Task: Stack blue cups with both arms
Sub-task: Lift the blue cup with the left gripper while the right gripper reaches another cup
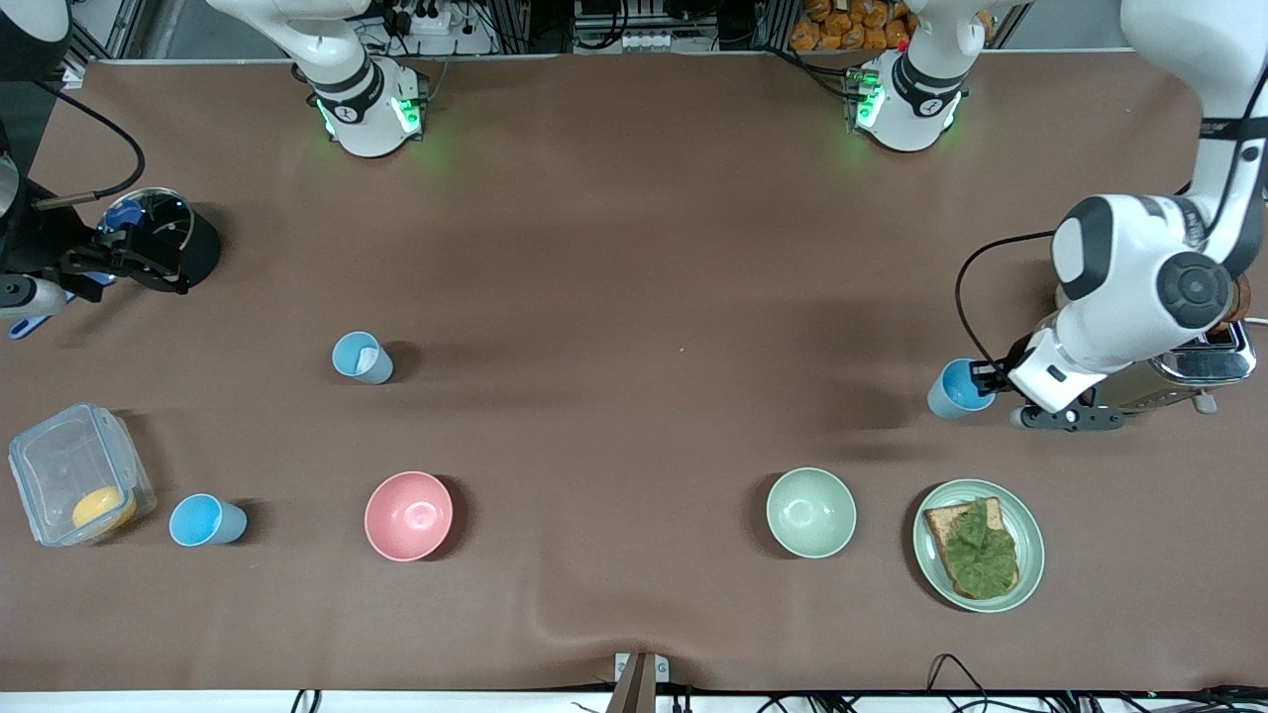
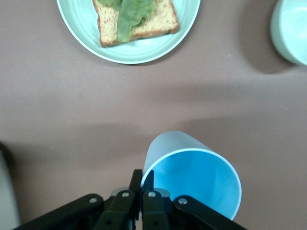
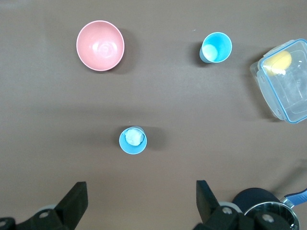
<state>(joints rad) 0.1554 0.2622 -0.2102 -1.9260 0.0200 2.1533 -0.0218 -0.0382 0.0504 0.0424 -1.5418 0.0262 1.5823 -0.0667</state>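
Blue cup rim pinched in left claw, plain from its wrist; right claw spread wide.

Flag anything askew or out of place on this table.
One blue cup is tilted, its rim pinched by the left tool, near the toaster. The other two cups stand upright. Nothing is spilled.

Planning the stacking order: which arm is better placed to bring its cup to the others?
Left. Its hand is shut on a blue cup's rim; the right hand hangs open over the table, holding nothing.
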